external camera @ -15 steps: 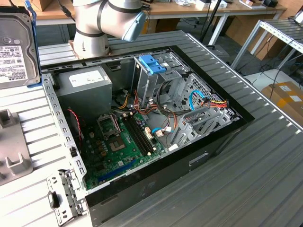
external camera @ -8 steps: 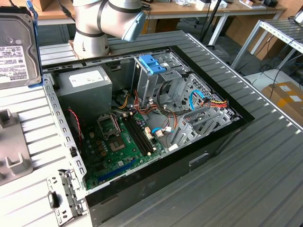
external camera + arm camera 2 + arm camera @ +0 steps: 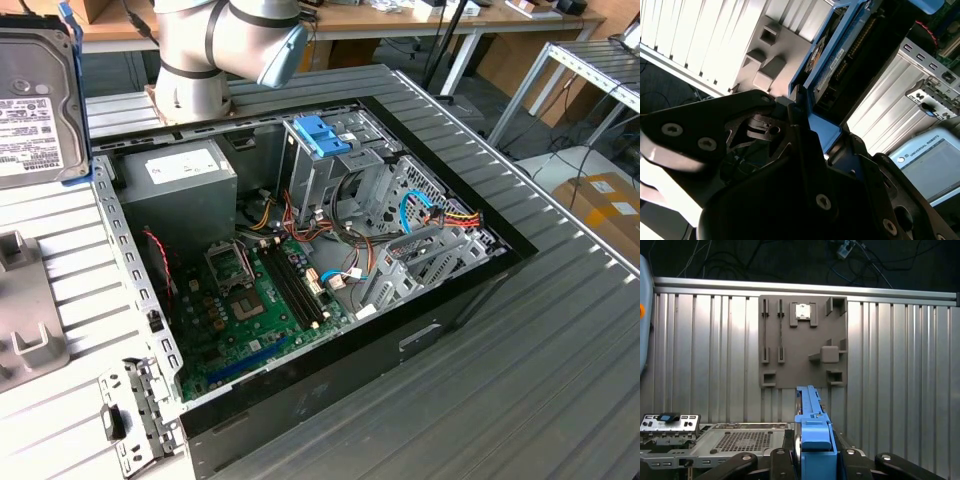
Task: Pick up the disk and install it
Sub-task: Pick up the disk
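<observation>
Our black gripper (image 3: 814,461) is clamped on the flat grey metal disk (image 3: 35,100) in its light-blue plastic carrier, held above the ribbed tabletop (image 3: 560,330) beside the open computer case (image 3: 330,392); we judge it rigid, weighty, shock-sensitive, best gripped across the carrier's sides.

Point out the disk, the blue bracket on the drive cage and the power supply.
the disk (image 3: 35,110), exterior view, on its labelled flat face
the blue bracket (image 3: 322,135), exterior view, on its blue middle part
the power supply (image 3: 180,172), exterior view, on its grey top panel
</observation>
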`<action>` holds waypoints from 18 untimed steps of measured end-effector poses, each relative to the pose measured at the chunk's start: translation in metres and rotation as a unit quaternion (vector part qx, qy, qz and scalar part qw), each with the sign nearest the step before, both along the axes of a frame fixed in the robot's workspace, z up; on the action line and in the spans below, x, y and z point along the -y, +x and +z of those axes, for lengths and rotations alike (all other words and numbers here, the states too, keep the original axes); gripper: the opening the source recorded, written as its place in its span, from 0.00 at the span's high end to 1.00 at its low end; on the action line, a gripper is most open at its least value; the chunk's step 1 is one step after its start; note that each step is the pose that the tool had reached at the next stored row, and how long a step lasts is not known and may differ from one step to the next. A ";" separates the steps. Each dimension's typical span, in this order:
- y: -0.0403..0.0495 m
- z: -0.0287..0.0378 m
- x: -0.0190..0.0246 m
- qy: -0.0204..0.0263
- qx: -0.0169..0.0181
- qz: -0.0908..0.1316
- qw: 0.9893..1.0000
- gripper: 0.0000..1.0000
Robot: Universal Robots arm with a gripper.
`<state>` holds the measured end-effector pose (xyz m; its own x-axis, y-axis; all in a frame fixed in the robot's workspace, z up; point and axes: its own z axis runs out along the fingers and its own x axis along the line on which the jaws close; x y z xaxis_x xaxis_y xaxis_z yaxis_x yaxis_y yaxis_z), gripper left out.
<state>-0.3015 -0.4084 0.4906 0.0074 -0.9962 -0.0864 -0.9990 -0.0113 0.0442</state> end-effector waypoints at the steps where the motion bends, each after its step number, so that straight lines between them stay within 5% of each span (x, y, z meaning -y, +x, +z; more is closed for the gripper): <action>1: 0.0002 0.0000 0.0000 0.000 0.000 0.000 1.000 0.63; 18: 0.0050 -0.0010 0.0010 0.000 0.000 0.000 1.000 0.63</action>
<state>-0.2965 -0.4093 0.4896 0.0075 -0.9962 -0.0864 -0.9990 -0.0113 0.0442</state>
